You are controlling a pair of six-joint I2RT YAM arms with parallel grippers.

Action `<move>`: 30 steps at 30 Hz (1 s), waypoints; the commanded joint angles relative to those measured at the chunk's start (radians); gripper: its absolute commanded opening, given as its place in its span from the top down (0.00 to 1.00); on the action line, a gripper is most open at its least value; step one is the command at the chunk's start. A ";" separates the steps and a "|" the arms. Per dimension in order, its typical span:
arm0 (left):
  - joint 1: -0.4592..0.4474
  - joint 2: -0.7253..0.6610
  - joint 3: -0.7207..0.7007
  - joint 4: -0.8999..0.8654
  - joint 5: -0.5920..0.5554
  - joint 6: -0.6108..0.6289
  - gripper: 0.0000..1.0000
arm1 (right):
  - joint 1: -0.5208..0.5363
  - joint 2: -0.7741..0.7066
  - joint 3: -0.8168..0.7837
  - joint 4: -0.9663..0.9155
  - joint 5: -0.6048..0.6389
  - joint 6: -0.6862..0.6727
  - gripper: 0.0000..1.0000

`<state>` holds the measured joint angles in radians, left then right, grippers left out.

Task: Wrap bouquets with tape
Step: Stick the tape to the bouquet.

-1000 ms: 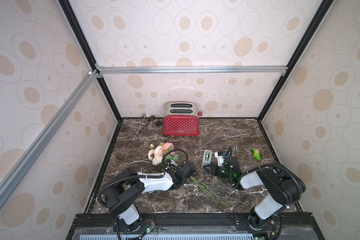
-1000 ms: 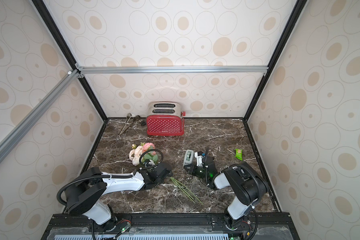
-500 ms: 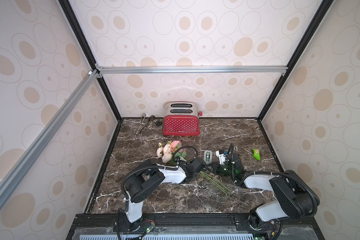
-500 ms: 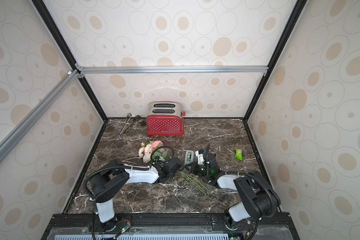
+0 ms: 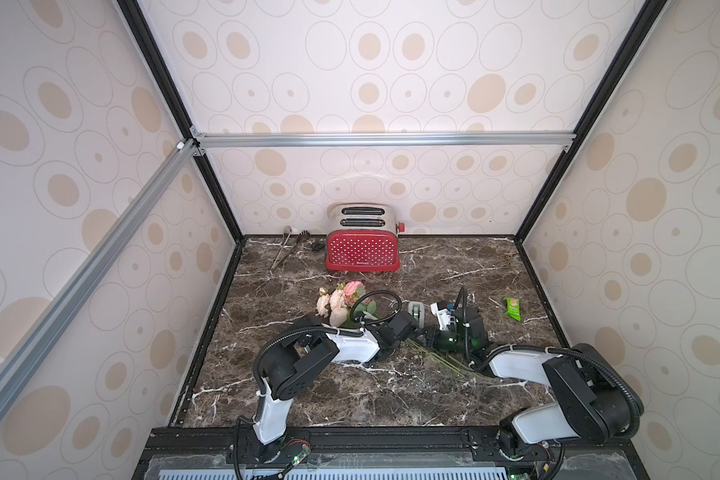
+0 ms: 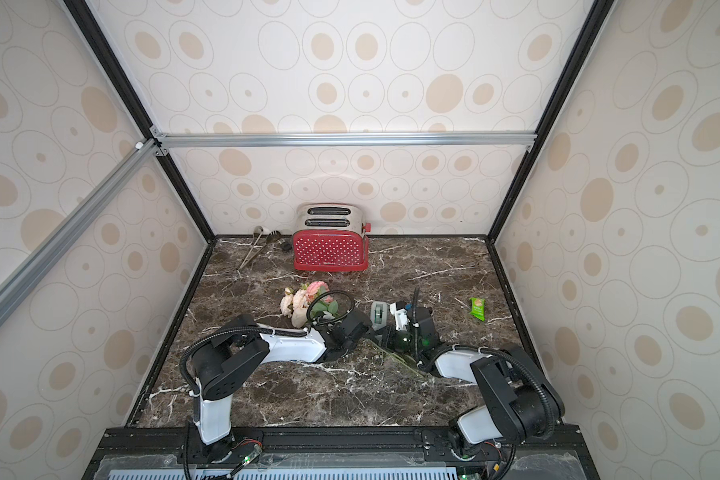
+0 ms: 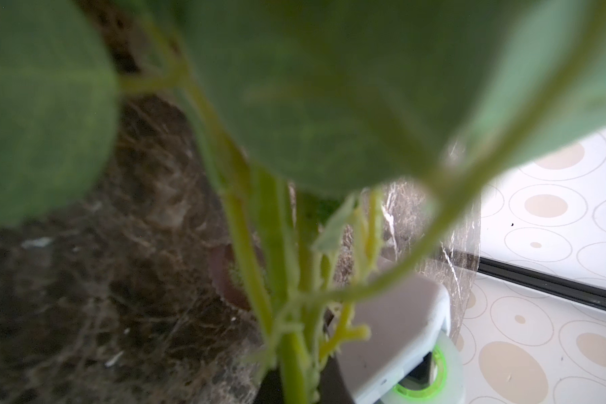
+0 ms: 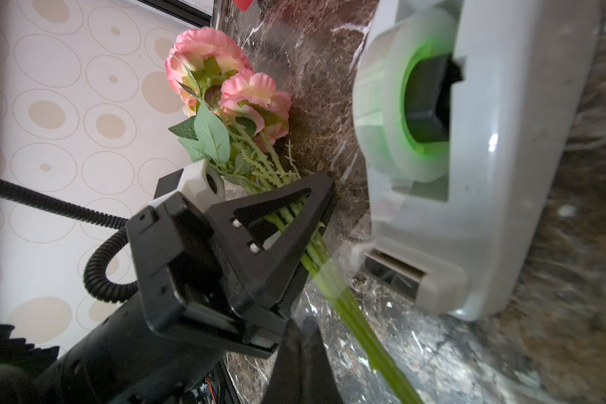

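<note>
Left end effector (image 8: 308, 227) grips bouquets (image 8: 224, 94) by stems.

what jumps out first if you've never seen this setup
The red polka-dot toaster at the back of the marble table stands out most. Mid-table, the left tool is shut on the stems of a pink and cream bouquet, close beside the grey-white tape dispenser.

Both arms reach low toward centre, left gripper (image 8: 307, 224) and right gripper (image 8: 294, 332) shut (tips nearly meeting).
</note>
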<state>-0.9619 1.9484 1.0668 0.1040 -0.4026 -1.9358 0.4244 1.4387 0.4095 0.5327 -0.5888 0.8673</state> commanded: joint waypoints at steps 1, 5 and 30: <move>-0.001 0.009 0.042 0.017 -0.025 -0.034 1.00 | 0.001 0.010 -0.003 -0.029 -0.013 -0.006 0.95; -0.001 0.006 0.027 0.039 -0.021 -0.047 1.00 | 0.003 0.003 -0.007 -0.063 -0.017 -0.007 0.90; 0.006 -0.014 -0.010 0.079 -0.012 -0.026 1.00 | 0.060 -0.386 0.047 -0.544 0.094 -0.363 0.35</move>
<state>-0.9604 1.9488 1.0664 0.1696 -0.3992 -1.9594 0.4614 1.0939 0.4259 0.0776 -0.5610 0.6178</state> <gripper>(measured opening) 0.079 0.625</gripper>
